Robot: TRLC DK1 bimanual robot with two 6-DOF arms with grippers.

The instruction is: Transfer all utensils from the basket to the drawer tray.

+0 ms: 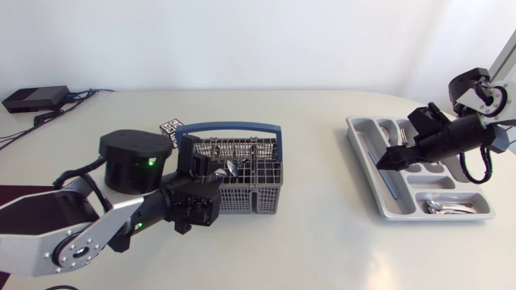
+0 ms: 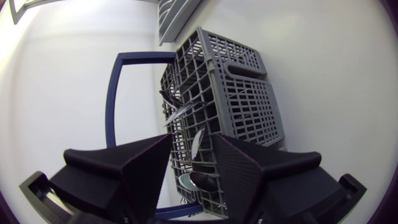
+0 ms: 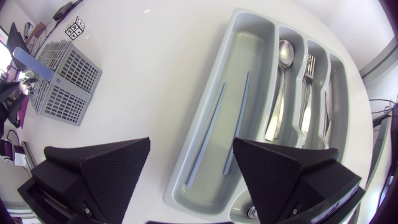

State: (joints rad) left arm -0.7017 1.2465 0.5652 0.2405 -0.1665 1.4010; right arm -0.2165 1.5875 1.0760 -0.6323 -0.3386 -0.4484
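Seen from overhead, your left gripper (image 1: 200, 193) sits at the basket (image 1: 250, 197), at the end nearest that arm, while your right gripper (image 1: 389, 159) hovers over the drawer tray (image 1: 362, 157). In the left wrist view, the fingers are spread to either side of upright metal utensils (image 2: 196, 142) in the basket, not pinching them. These are probably light, stiff and slippery, so grip a handle squarely. In the right wrist view, the gripper is spread and empty above the tray.

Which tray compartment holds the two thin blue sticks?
The widest one, along the tray's edge; its neighbours hold a spoon and a fork.
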